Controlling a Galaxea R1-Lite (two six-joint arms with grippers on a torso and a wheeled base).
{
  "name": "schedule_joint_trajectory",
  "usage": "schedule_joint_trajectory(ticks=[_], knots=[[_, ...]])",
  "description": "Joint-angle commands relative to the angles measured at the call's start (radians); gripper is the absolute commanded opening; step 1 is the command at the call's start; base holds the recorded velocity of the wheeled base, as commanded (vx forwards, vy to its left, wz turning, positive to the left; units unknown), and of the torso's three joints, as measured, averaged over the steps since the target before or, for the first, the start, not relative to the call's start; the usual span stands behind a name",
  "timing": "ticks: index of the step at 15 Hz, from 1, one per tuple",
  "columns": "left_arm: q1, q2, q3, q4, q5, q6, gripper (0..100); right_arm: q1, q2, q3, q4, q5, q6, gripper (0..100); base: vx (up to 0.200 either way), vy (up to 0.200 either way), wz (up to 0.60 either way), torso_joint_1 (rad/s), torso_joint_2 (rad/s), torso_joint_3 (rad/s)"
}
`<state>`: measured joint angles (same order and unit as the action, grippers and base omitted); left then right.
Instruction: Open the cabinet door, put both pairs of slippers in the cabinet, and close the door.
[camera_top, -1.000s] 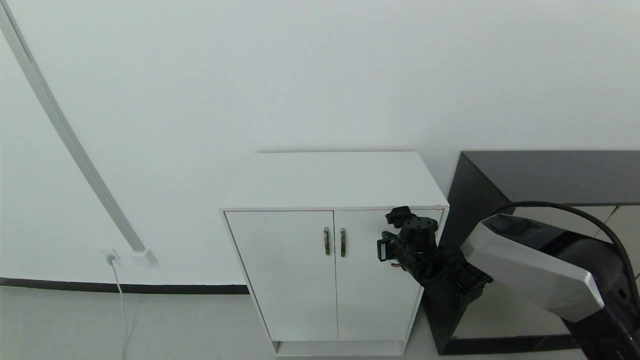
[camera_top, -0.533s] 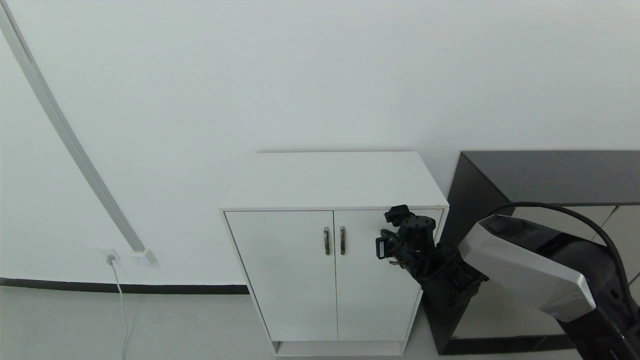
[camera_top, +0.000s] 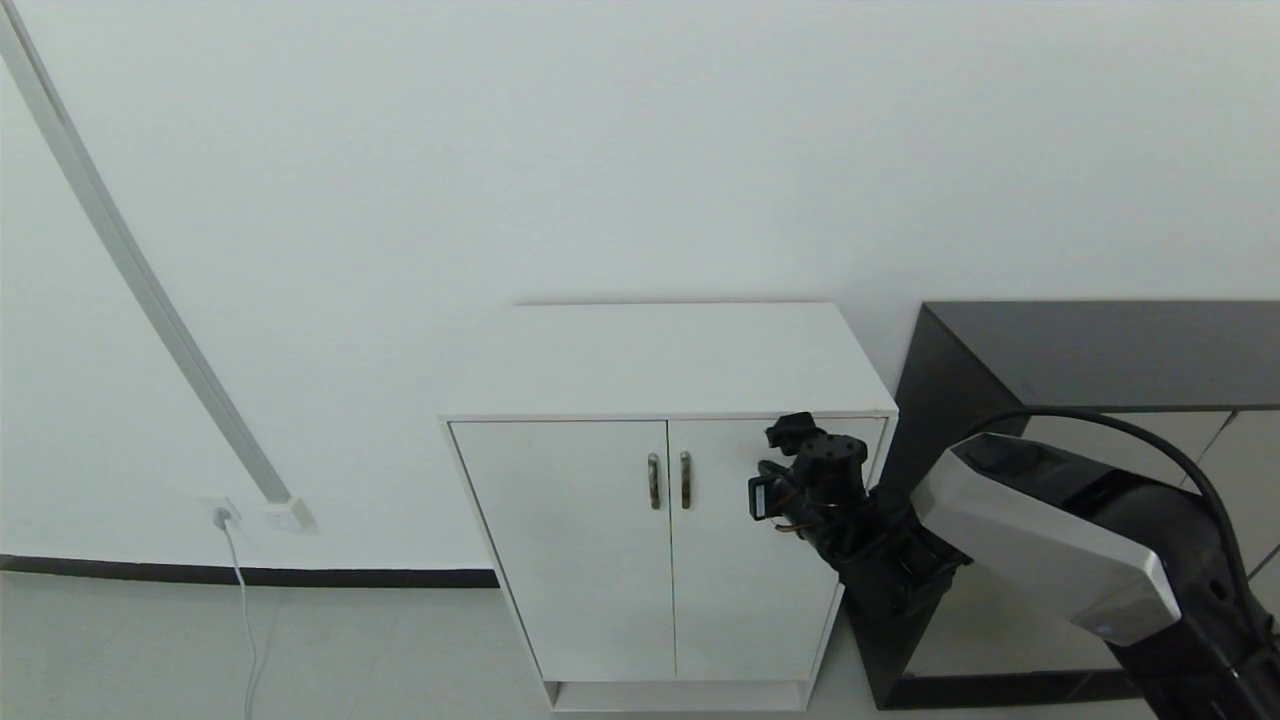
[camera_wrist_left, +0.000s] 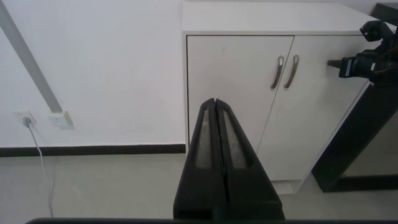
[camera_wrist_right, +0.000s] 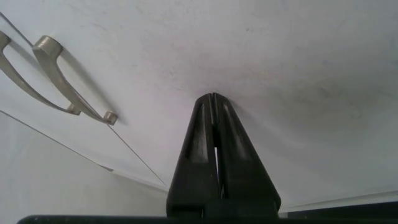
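Observation:
The white cabinet stands against the wall with both doors closed. Two metal handles sit side by side at the middle seam. My right arm hangs in front of the right door, to the right of the handles. In the right wrist view my right gripper is shut with nothing in it, its tip close to the door face, and the handles lie off to one side. My left gripper is shut and empty, well back from the cabinet.
A black unit with a mirrored front stands directly right of the cabinet. A wall socket with a white cable and a slanted grey conduit are on the wall at left. Bare floor lies left of the cabinet.
My right arm has crept slightly left along the right door, toward the handles. The doors stay closed.

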<state>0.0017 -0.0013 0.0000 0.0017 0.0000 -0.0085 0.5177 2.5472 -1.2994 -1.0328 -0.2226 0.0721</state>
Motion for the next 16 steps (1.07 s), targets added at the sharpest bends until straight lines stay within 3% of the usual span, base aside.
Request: schedule_joint_trajectory(ticks=[1, 5, 10, 16], knots=[[0.0, 0.001, 0.0, 0.0, 0.0, -0.001, 0, 0.01, -0.042, 0.04, -0.001, 0.002, 0.0, 0, 0.0, 0.0, 0.0, 0.0, 0.0, 0.0], [0.0, 0.001, 0.0, 0.0, 0.0, -0.001, 0, 0.024, -0.134, 0.183, -0.055, 0.0, -0.002, 0, 0.0, 0.0, 0.0, 0.0, 0.0, 0.0], [0.001, 0.001, 0.0, 0.0, 0.0, -0.001, 0, 0.015, -0.328, 0.471, -0.168, -0.001, -0.002, 0, 0.0, 0.0, 0.0, 0.0, 0.0, 0.0], [0.0, 0.001, 0.0, 0.0, 0.0, -0.001, 0, -0.134, -0.529, 0.845, -0.336, -0.069, -0.002, 0, 0.0, 0.0, 0.0, 0.0, 0.0, 0.0]])
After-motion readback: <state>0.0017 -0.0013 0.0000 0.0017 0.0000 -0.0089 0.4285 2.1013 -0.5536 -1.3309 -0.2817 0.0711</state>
